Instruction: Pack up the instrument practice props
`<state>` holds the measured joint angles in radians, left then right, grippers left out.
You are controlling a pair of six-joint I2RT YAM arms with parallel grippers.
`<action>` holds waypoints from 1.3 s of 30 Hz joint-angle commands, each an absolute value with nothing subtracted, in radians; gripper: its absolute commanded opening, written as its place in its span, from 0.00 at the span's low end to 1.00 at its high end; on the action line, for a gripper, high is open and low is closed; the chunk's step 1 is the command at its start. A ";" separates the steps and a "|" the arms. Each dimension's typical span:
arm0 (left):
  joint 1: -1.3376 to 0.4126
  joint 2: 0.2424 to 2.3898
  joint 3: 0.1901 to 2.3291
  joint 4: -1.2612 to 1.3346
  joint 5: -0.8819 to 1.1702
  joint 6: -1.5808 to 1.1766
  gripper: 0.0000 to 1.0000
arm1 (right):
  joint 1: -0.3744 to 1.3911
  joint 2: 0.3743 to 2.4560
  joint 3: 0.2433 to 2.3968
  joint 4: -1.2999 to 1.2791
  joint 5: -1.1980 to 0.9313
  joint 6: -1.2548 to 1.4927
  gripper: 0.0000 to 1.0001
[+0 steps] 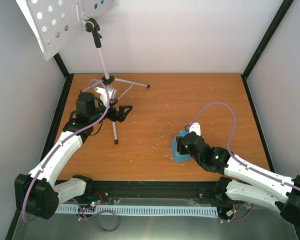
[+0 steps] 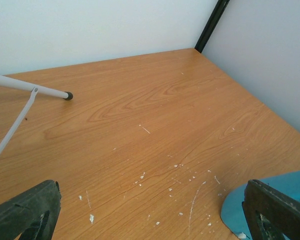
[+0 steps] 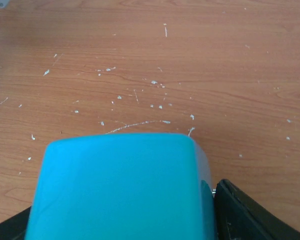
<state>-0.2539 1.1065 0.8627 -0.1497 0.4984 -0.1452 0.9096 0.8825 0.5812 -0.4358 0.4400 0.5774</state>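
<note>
Starting at the left, the stand [image 1: 50,30] is at the far left corner of the tabletop [image 1: 190,95]. Its pole rises nearly upright and its thin legs spread over the wood. My left tool [image 1: 124,112] sits just beside those legs with its jaws as wide as they go and nothing between them. It faces right across bare tabletop, and one leg tip shows off to its left in the wrist view.

Moving right, the metronome [image 1: 178,155] stands near the middle right, well apart from the left tool. The right arm is plainly the nearer one. My right tool [image 1: 183,143] reaches in from the right, and the blue body fills the gap between its jaws. They are part open, one on each side, and the right finger [image 3: 250,215] lies hard against the blue flank. I cannot tell whether they press firmly enough to hold it.

I judge the next move to be a release by the right arm.
</note>
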 commanded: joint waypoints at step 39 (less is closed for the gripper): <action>0.125 1.337 0.874 0.108 0.717 -0.464 0.99 | 0.400 0.957 0.966 -0.369 -0.222 0.370 1.00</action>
